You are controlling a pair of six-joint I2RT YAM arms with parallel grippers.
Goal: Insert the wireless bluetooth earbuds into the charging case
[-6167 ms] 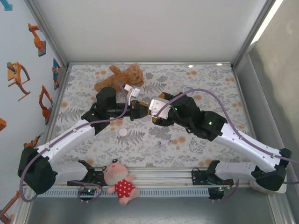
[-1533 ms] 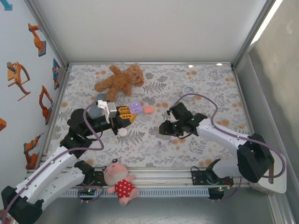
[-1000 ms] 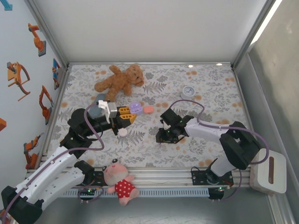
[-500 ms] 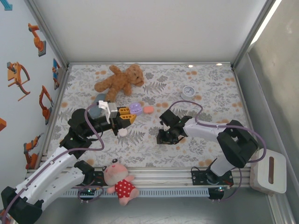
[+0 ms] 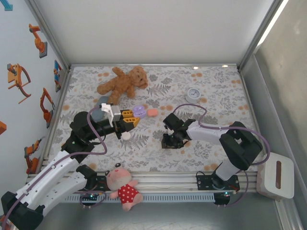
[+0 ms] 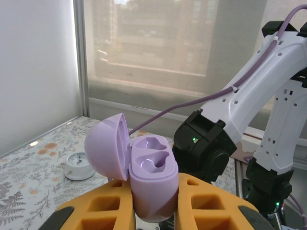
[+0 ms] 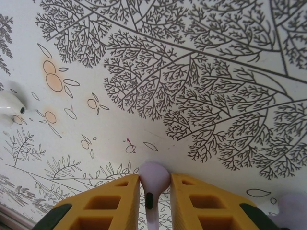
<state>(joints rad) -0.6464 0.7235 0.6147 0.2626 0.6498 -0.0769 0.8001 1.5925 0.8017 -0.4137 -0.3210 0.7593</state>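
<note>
Being tiny, light and slick, the bud [image 7: 153, 178] is best pinched across its head; it is clamped so by the right gripper [image 7: 154, 186] at the cloth [image 7: 216, 72]. At its ten o'clock, the open case [image 6: 152, 165] is clamped by the left gripper [image 6: 153, 186].

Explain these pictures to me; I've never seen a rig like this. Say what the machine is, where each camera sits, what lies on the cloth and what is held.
It is a robot: two arms bolted at the near edge of a table under a patterned cloth. The wide picture comes from a fixed camera above and behind them; the other two come from a camera on each wrist. The left end effector is shut on an open purple charging case, its two sockets empty. The right end effector, low over the cloth, pinches a purple earbud. On the cloth lie a teddy bear, a small round dial, a pink piece and a white disc.
</note>
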